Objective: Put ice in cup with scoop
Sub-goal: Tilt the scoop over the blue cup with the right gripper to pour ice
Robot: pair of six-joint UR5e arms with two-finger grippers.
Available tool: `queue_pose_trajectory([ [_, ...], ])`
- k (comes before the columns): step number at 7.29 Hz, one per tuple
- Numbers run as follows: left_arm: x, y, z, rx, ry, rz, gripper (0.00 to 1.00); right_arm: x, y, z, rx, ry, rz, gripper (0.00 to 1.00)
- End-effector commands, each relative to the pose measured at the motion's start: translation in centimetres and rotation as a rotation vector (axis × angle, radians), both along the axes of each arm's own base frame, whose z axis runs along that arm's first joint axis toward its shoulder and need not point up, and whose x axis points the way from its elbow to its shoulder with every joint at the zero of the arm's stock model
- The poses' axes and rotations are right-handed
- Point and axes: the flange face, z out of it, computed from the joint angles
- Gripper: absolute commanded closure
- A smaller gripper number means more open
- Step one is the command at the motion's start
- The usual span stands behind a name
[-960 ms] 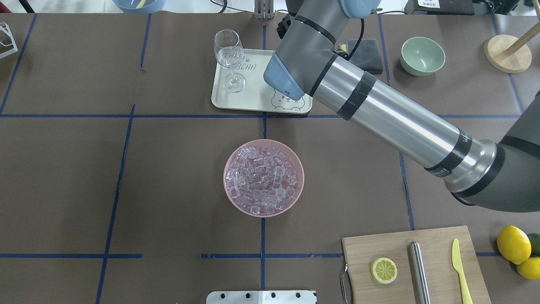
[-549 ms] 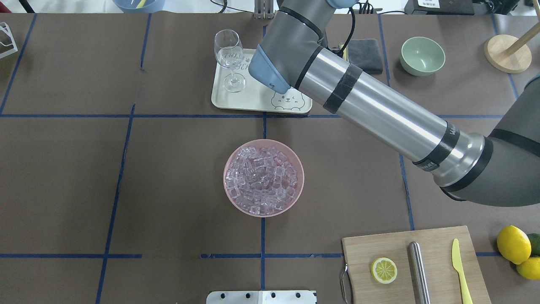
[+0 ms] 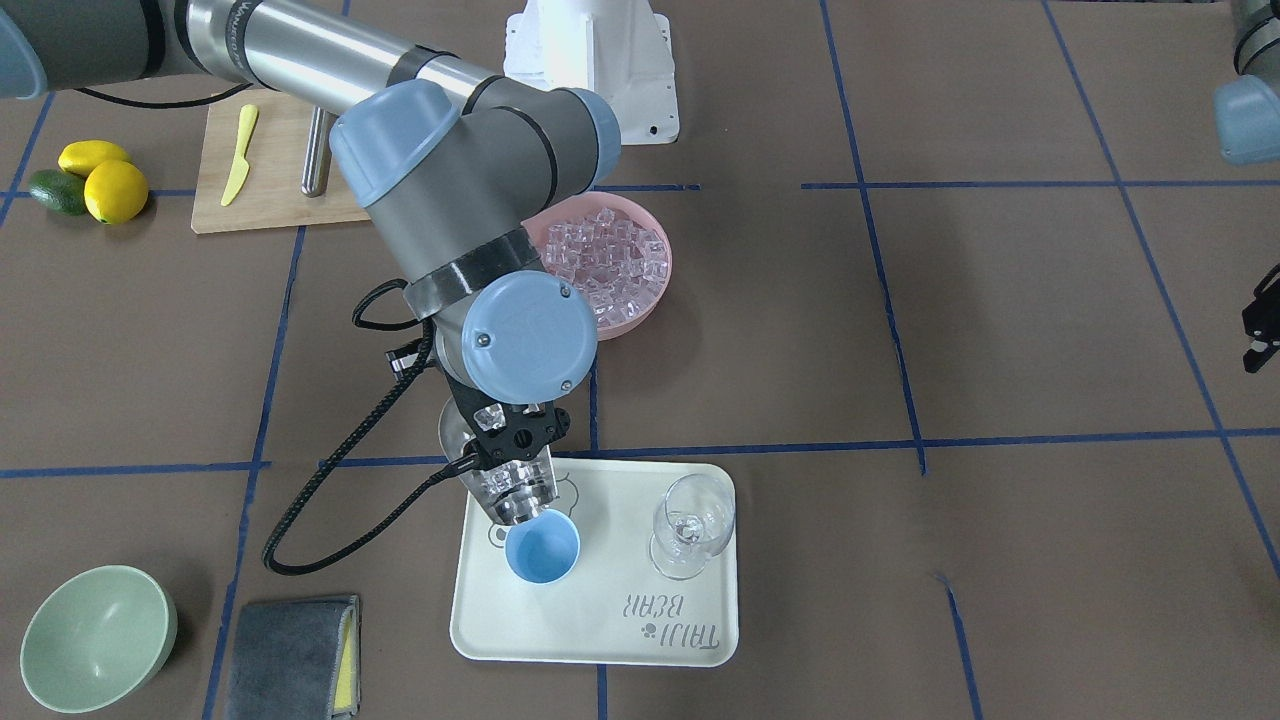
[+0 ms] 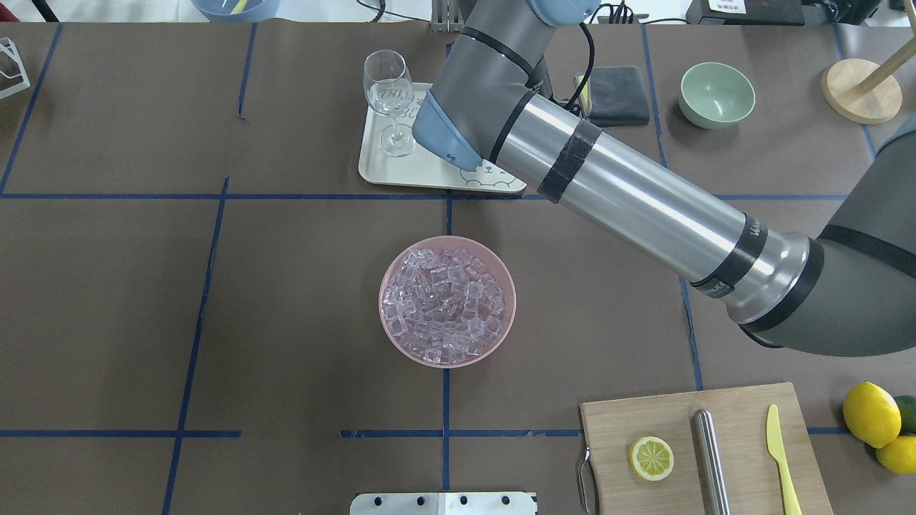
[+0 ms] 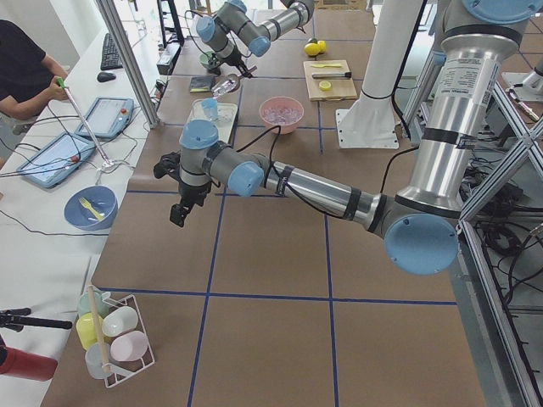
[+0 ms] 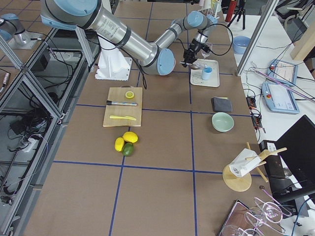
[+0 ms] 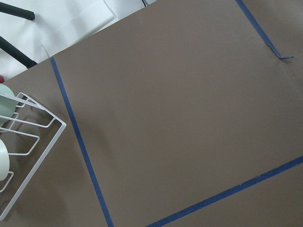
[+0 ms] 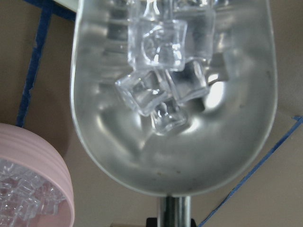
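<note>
Exterior front-facing view, left to right.
- Right hand (image 3: 516, 437): clamped on the scoop (image 3: 497, 503) handle, trough tipped down, lip just over the cup (image 3: 542, 552) rim.
- Ice (image 8: 156, 90): several cubes in the trough; none seen in the cup.
- Cup: on the tray (image 3: 600, 570).
- Left hand (image 3: 1262, 328): at the bench edge; fingers apart.
- Step: pouring.
- Next: tilt steeper, lip kept over the cup.

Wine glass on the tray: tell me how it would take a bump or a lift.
The wine glass would probably tip easily: its wide top sits high on a thin stem over a small foot. It looks thin and clear, so it is likely fragile and light. On the smooth tray, it might slide first if pushed low.
</note>
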Motion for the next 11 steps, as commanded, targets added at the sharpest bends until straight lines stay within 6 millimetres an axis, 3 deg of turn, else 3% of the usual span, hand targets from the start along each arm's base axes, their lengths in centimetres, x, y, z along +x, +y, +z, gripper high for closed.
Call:
queue_pose_trajectory([
  [1, 0.0, 0.0, 0.0, 0.003, 0.0, 0.0, 0.0, 0.0, 0.3, 0.2, -0.034, 0.013, 0.001, 1.0],
  [4, 0.0, 0.0, 0.1, 0.002, -0.001, 0.001, 0.0, -0.6, -0.3, -1.4, -0.055, 0.033, 0.001, 1.0],
  [8, 0.0, 0.0, 0.1, 0.002, -0.001, 0.001, 0.0, -0.7, -0.2, -0.9, -0.116, 0.036, 0.01, 1.0],
  [11, -0.1, 0.3, 0.5, -0.004, -0.002, 0.001, 0.0, -1.0, -0.5, -2.1, -0.141, 0.043, 0.013, 1.0],
])
